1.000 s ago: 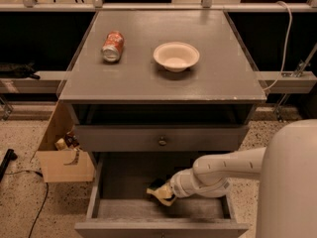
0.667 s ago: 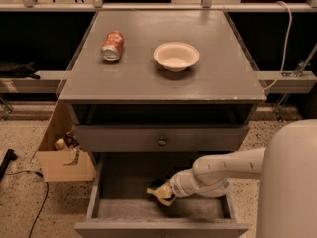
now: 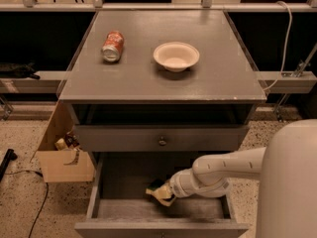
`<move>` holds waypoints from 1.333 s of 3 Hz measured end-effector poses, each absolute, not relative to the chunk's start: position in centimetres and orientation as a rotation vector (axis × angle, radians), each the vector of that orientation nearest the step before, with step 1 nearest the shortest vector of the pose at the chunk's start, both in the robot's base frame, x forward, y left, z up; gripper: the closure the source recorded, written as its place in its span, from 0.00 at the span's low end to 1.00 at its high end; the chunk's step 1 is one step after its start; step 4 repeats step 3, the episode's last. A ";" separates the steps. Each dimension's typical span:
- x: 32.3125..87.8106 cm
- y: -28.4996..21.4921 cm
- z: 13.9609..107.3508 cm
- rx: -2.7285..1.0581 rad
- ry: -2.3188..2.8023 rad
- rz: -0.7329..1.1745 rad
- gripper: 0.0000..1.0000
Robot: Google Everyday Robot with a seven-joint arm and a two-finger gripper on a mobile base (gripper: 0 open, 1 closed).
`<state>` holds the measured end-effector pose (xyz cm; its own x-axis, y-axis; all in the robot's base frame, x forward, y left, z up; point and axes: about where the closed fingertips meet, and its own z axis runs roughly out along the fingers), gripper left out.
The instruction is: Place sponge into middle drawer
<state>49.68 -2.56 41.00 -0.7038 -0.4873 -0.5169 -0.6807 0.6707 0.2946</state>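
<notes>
**Sponge down in the open drawer**

The sponge (image 3: 156,189) is inside the open middle drawer (image 3: 124,208), near its centre, being released by the gripper (image 3: 162,196). Bare drawer floor lies to its left. Above the drawer, the cabinet top (image 3: 148,81) carries a can (image 3: 112,46) and a bowl (image 3: 176,56). Left of the drawer, a cardboard box (image 3: 64,165) stands on the speckled floor (image 3: 20,202).

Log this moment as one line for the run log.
phase: placing | gripper: inside open middle drawer, jaws opening | sponge: being released | cabinet top: can, bowl
</notes>
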 end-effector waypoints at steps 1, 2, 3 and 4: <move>49.7 -2.6 41.0 -0.915 2.489 0.669 0.13; 49.7 -2.6 41.0 -0.915 2.489 0.669 0.00; 49.7 -2.6 41.0 -0.915 2.489 0.669 0.00; 49.7 -2.6 41.0 -0.915 2.489 0.669 0.00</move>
